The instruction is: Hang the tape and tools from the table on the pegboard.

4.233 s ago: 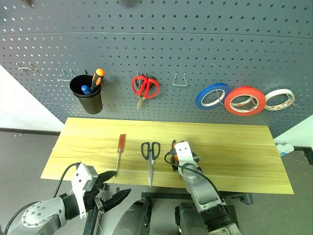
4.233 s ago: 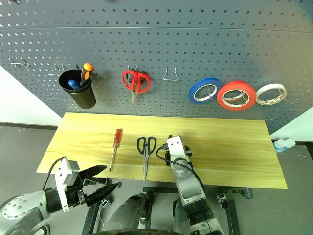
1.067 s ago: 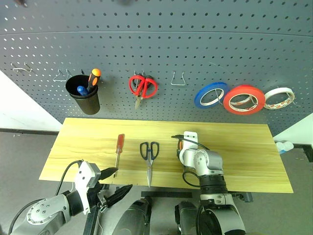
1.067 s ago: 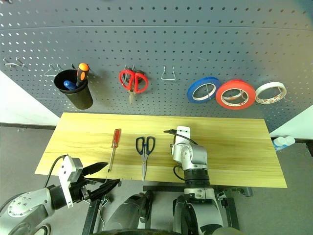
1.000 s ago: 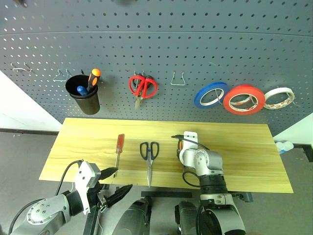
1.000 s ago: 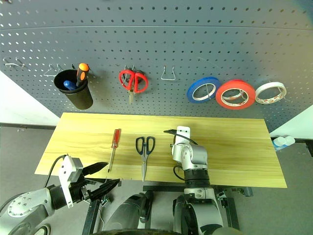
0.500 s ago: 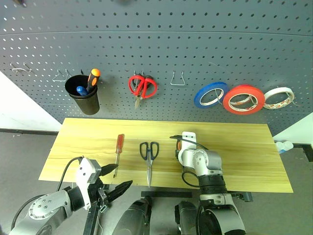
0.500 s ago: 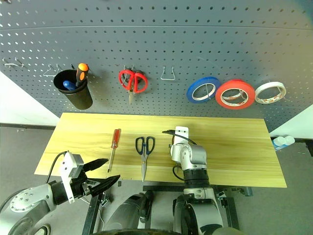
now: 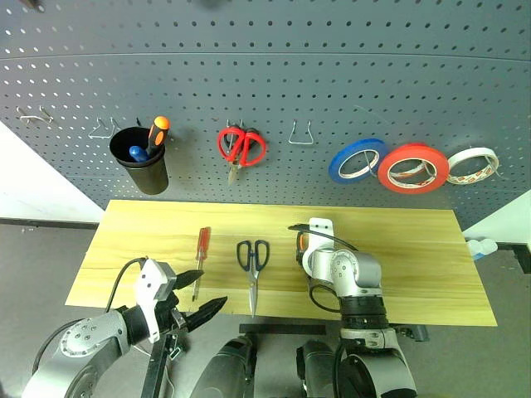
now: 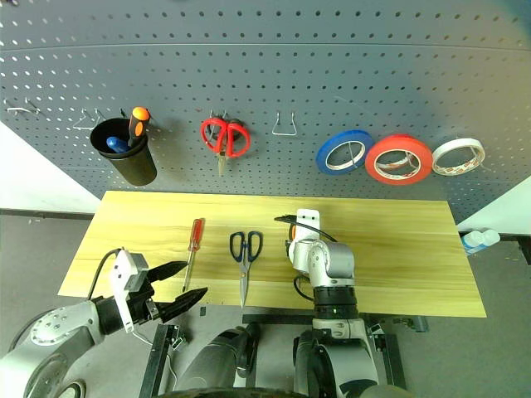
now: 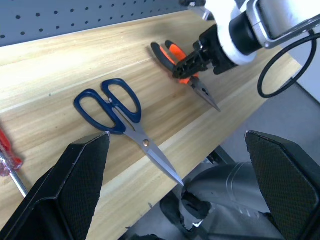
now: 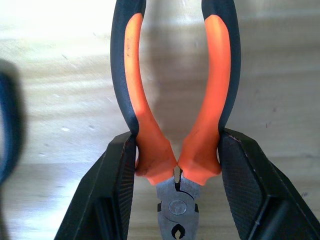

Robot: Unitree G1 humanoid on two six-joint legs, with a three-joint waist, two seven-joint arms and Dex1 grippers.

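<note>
Gripping pliers (image 12: 176,120) between right claw (image 12: 176,197) fingers

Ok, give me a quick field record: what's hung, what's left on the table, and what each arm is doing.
on pegboard: red tape, hung between a blue roll and a white roll
on table: screwdriver, blue-handled scissors
right gripper: fingers shut on the pliers, near the pivot
pliers: over the table; lifted or resting, cannot tell
left gripper: fingers open, holding nothing, at the table's front edge near the screwdriver tip
</note>
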